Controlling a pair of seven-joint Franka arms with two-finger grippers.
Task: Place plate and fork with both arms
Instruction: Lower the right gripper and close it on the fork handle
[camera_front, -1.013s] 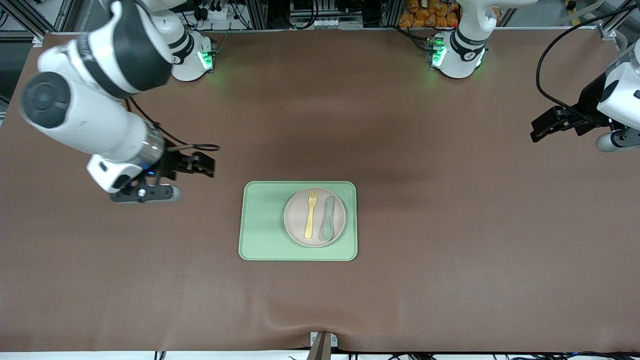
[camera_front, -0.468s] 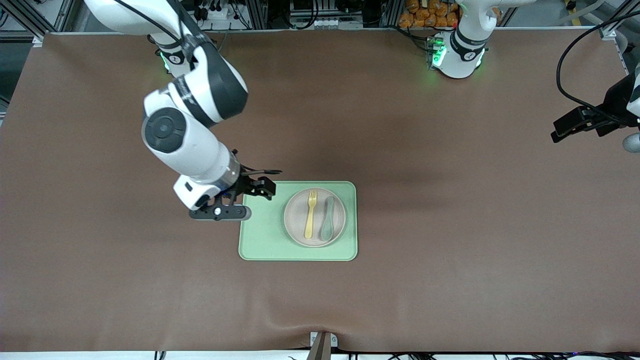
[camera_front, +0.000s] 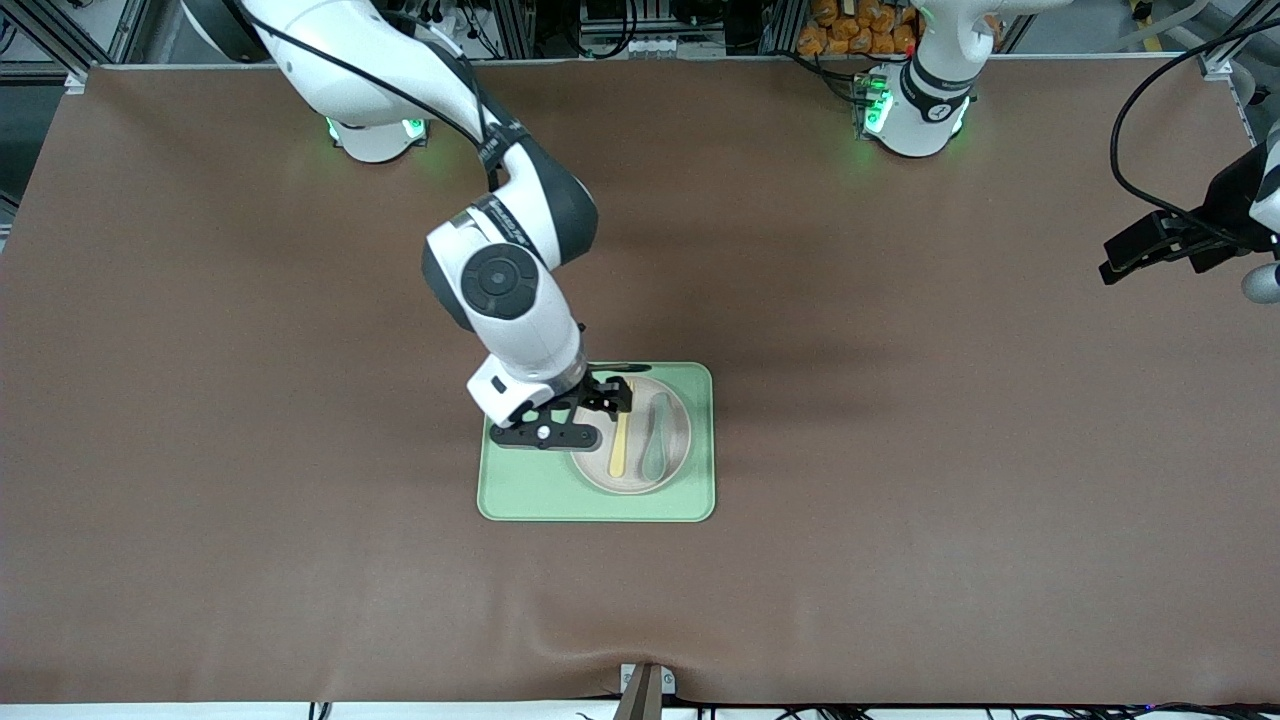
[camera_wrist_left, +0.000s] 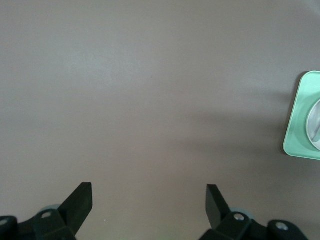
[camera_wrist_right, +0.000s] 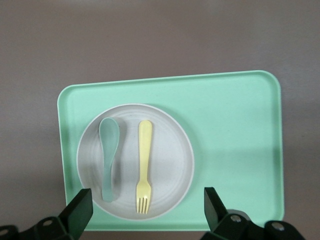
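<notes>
The round beige plate (camera_front: 672, 455) sits on the light green tray (camera_front: 520, 490), toward the tray's left-arm end. The pale yellow fork (camera_front: 620, 452) and a grey-green spoon (camera_front: 657, 440) lie side by side on the plate. My right gripper (camera_front: 545, 436) hovers over the tray at the plate's edge and hides the fork's tines. In the right wrist view the gripper (camera_wrist_right: 146, 206) is open and empty above the plate (camera_wrist_right: 165, 150), with the fork (camera_wrist_right: 144, 165) between its fingers. My left gripper (camera_front: 1258, 282) waits open over bare table at the left arm's end, also shown in its wrist view (camera_wrist_left: 148, 197).
The brown table mat (camera_front: 900, 500) surrounds the tray. The left wrist view shows the tray's corner (camera_wrist_left: 300, 125) at its edge. Green-lit arm bases (camera_front: 905, 105) stand along the table's back edge.
My right arm has swung from its end of the table to over the tray and plate. My left arm drew slightly outward, then stayed still.
</notes>
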